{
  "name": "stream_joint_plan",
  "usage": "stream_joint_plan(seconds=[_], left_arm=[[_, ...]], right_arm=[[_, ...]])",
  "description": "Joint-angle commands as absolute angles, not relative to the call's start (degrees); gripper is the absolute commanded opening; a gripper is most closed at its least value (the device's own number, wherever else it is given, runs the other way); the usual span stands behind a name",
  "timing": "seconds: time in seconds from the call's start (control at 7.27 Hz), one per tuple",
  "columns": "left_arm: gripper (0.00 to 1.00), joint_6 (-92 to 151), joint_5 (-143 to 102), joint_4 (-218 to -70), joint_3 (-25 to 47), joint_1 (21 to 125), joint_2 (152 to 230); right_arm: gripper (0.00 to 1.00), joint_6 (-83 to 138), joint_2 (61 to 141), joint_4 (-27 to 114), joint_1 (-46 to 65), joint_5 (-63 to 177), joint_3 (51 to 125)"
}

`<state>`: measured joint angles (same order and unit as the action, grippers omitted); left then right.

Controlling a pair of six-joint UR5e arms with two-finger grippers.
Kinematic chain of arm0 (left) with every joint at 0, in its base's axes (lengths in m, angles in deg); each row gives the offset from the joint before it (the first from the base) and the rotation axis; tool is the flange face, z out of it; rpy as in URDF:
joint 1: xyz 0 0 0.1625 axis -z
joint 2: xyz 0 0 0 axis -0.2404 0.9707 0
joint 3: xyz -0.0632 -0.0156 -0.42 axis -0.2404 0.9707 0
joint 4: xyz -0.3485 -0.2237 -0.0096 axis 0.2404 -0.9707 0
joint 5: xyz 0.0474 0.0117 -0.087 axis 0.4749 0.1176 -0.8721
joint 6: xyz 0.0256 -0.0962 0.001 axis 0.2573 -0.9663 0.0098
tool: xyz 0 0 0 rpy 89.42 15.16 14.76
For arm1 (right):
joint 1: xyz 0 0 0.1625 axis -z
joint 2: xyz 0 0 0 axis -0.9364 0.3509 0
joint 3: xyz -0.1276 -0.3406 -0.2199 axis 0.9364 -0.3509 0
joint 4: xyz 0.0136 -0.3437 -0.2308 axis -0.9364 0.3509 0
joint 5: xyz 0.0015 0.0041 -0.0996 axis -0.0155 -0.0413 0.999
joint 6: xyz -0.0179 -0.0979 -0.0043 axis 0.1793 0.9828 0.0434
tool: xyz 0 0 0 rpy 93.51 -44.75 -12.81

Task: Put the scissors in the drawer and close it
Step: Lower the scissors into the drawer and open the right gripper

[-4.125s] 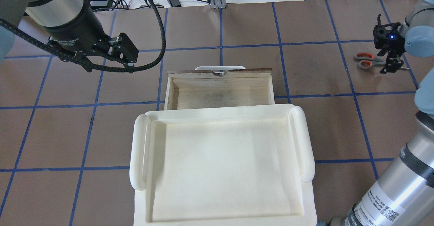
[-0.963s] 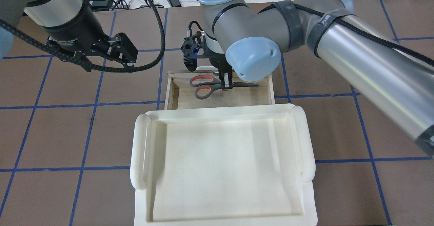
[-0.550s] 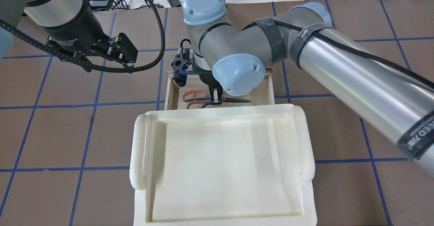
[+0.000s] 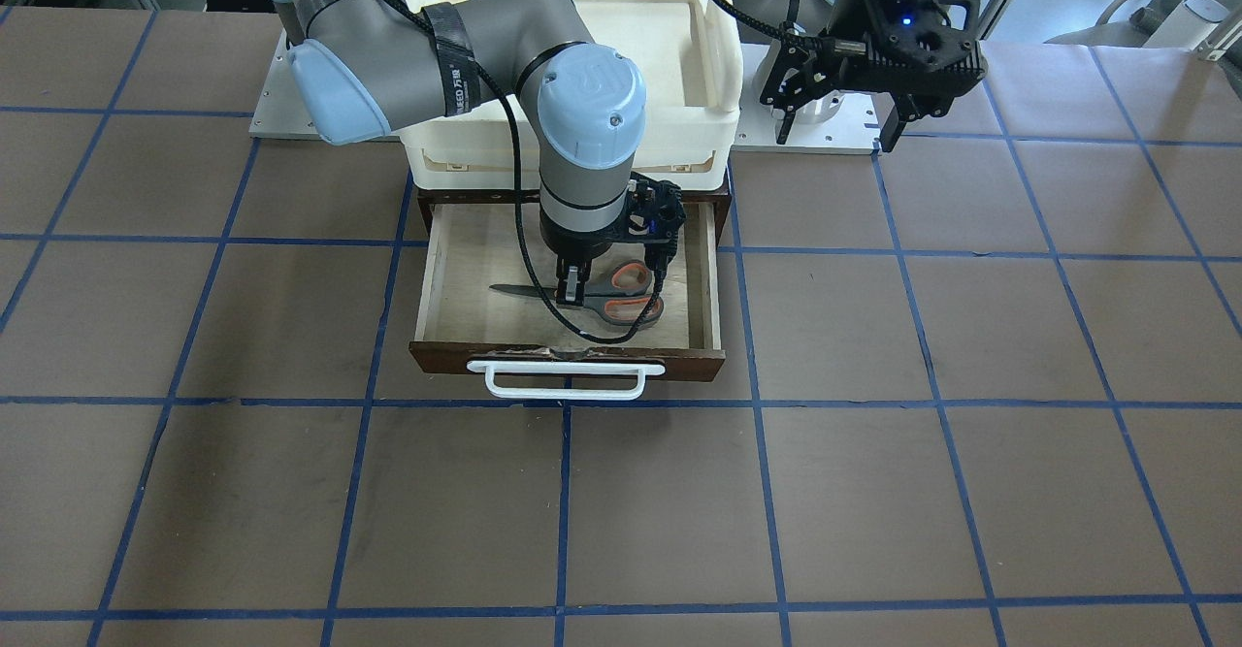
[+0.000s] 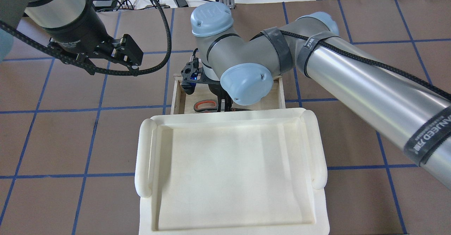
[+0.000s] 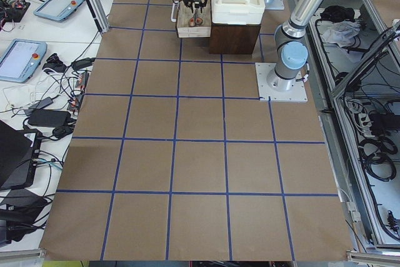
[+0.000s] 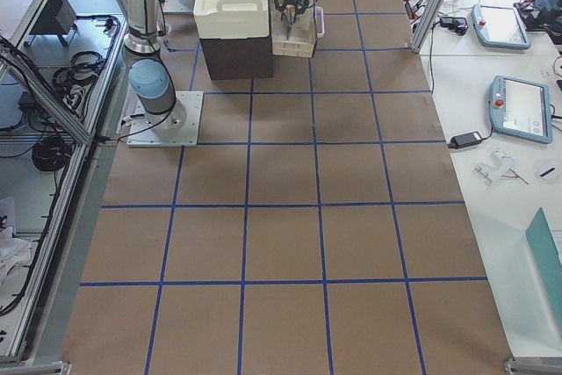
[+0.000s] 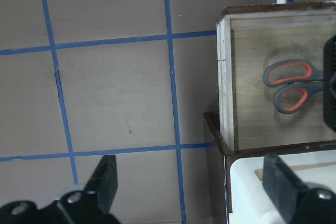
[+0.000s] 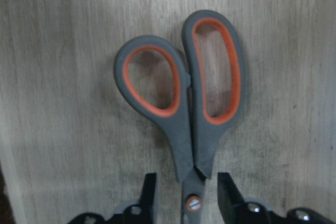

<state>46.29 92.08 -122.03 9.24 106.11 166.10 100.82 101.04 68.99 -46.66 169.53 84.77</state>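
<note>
**Item 1, scissors point(image 9: 187, 124).** I find them lying flat on the pale floor of the drawer point(image 4: 428, 278). The blades are together and point toward the robot's right. The grey, orange-lined loops lie toward its left.

**Item 2, drawer.** It stands open, protruding from beneath the cream tray point(image 5: 229, 117). Its white bar handle point(image 4: 566, 381) faces away from the robot.

**Item 3, right pincer point(image 9: 186, 179).** It is lowered into the drawer. Its fingers point(image 9: 148, 190) are parted, one on either side of the scissors' pivot screw. I see a strip of drawer floor between each finger and the neck, so it clasps nothing.

**Item 4, left pincer point(image 8: 190, 163).** It hangs above the bench point(image 4: 291, 492), off the drawer's side and well apart from it. The fingers are spread wide and it holds nothing.

**Item 5, bench.** The surface is brown, marked in squares by blue tape lines.
</note>
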Motion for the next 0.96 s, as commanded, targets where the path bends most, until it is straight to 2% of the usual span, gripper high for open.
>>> stream_joint_plan(seconds=[0.0,0.83], left_arm=[[1.00,46.29,92.11,-122.03,9.24,106.11,166.10],[1.00,40.97,91.94,-121.42,6.70,106.72,170.21]], right_arm=[[1.00,93.79,104.08,69.39,-46.21,169.90,83.97],[1.00,38.23,111.40,69.22,-34.96,169.89,83.26]])
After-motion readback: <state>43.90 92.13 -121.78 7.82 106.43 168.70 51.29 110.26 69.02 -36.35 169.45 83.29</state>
